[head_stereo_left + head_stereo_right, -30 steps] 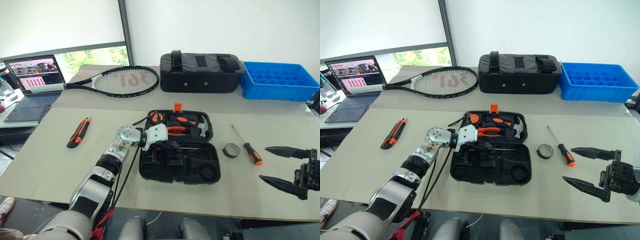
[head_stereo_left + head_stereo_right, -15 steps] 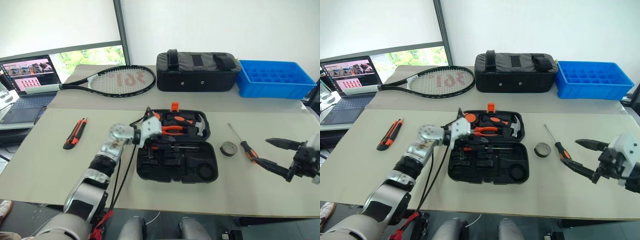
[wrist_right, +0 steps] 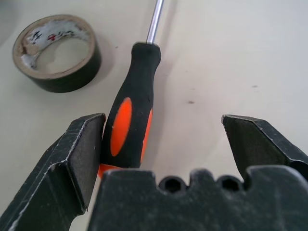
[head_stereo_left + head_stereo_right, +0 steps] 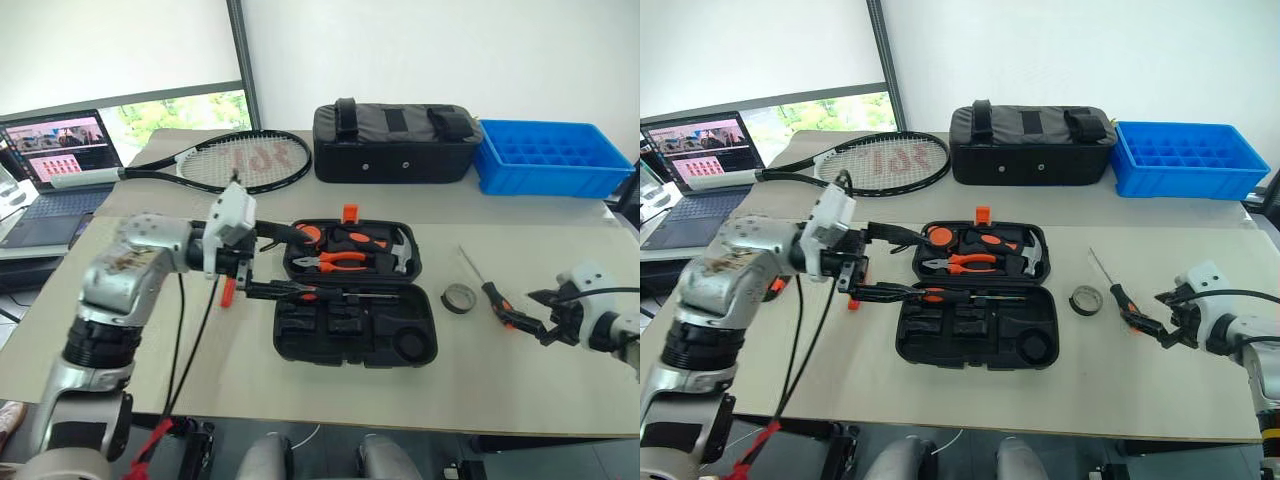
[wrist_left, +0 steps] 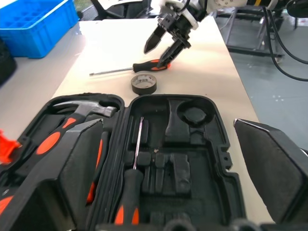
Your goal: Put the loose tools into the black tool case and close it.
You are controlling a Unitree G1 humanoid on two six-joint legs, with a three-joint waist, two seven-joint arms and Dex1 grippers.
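At the nine o'clock side of the tabletop (image 4: pixel 120 340), the left claw (image 4: pixel 275 262) hangs wide and empty over the left edge of the black tool case (image 4: pixel 355 335), lid flat so its slots take tools. At three o'clock the tape roll (image 4: pixel 461 297) and orange-handled screwdriver (image 4: pixel 497 299) lie loose. The right claw (image 4: pixel 535 312) spreads wide, one finger (image 3: pixel 72 159) against the handle, probably to grip it.

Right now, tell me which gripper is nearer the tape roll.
Right. The right gripper straddles the screwdriver just beside the tape roll; the left gripper hangs open over the black tool case, farther off.
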